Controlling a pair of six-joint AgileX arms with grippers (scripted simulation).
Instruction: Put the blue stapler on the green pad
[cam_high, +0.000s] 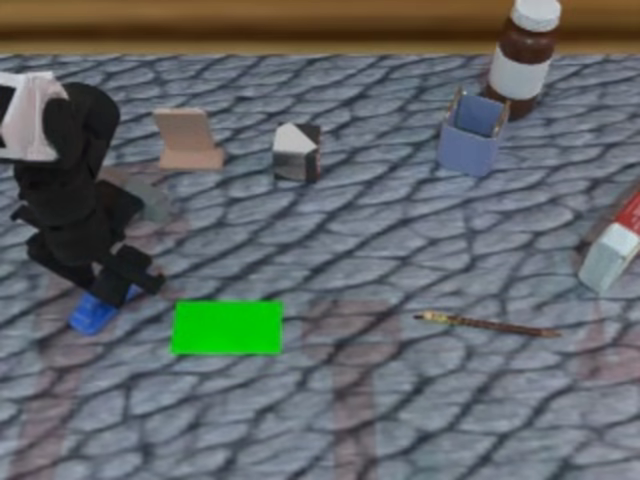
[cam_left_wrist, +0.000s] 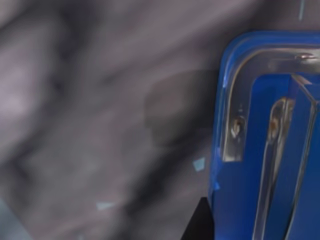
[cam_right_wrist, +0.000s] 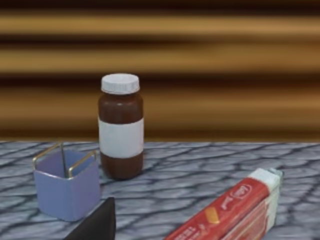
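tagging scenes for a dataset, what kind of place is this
Probably a rendered tabletop test scene, not a real room: a stone-patterned table strewn with unrelated items, a brown pill bottle, a pencil and a blue stapler.

The left claw (cam_high: 105, 285) is positioned low over the table's left side, directly above the blue stapler (cam_high: 92, 314), of which only one end is seen protruding from beneath it. The green pad (cam_high: 227, 327) is laid flat just to the right of the claw, apart from the stapler. A pencil (cam_high: 487, 324) is located well to the right of the pad.
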